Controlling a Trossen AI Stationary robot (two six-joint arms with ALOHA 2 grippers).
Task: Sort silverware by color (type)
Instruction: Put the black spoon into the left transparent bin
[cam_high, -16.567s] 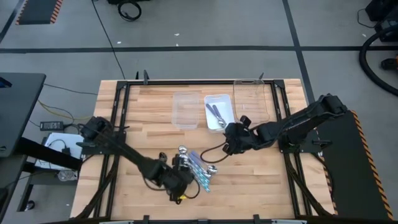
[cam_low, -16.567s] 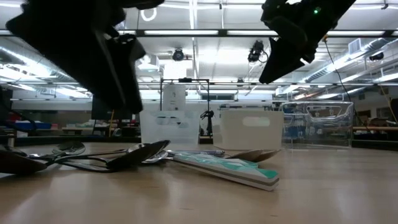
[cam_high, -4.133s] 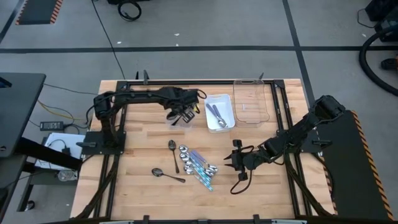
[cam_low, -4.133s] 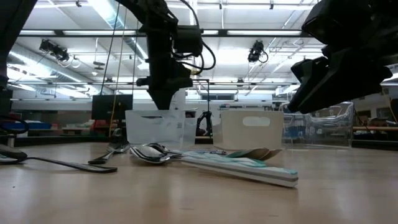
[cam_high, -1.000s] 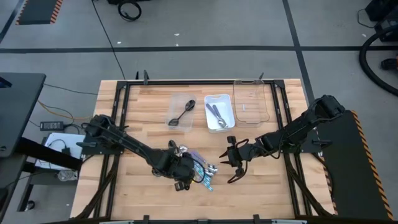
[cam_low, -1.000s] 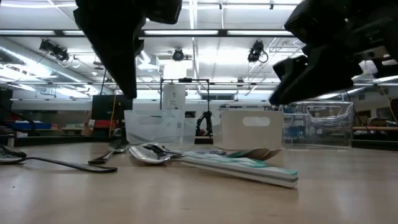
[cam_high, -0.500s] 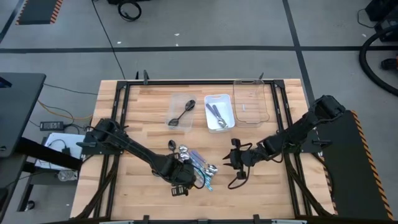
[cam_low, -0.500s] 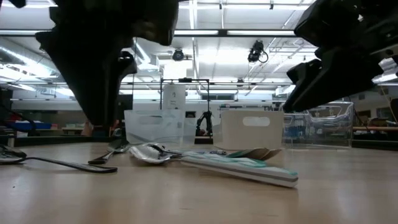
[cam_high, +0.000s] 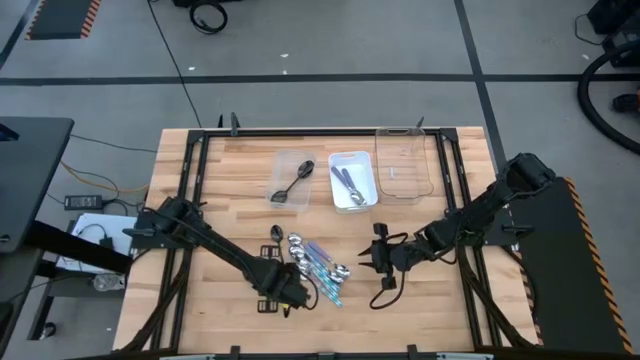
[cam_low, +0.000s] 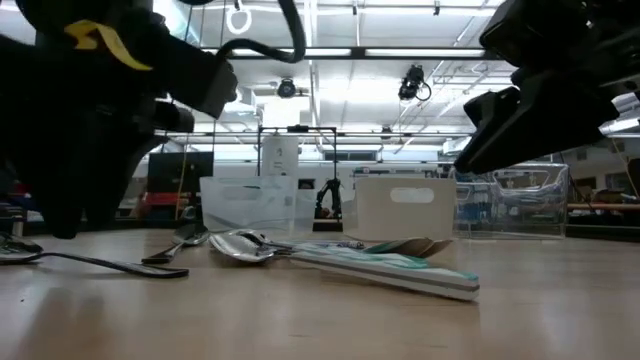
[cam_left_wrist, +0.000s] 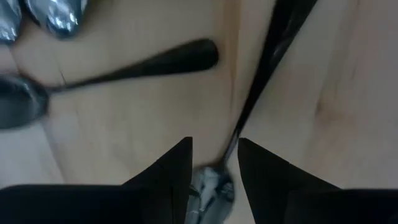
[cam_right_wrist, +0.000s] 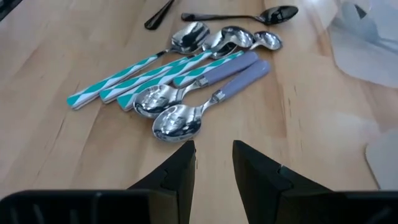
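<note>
My left gripper (cam_high: 281, 291) points straight down near the table's front, left of the spoon pile, and is open. In the left wrist view its fingers (cam_left_wrist: 180, 168) stand on either side of a dark spoon (cam_left_wrist: 264, 71), near the bowl (cam_left_wrist: 211, 186); whether they touch it I cannot tell. A second dark spoon (cam_left_wrist: 130, 70) lies flat beside it. Teal-striped spoons (cam_right_wrist: 134, 78) and purple-handled spoons (cam_right_wrist: 233, 78) lie flat in a pile (cam_high: 318, 265). My right gripper (cam_high: 375, 257) hovers open to the right of the pile, with nothing between its fingers (cam_right_wrist: 180, 171).
At the back stand a clear tray (cam_high: 285, 160) with two dark spoons (cam_high: 294, 183), a white tray (cam_high: 362, 160) holding silver spoons (cam_high: 347, 183), and another clear tray (cam_high: 404, 165). Bare wood lies along the front edge and at both sides.
My left gripper has sunk toward the table and shifted a little toward the near and left edges, rolling about its own line, and now stands low over the dark spoon at the front. Two dark spoons have moved into the left clear tray at the back.
</note>
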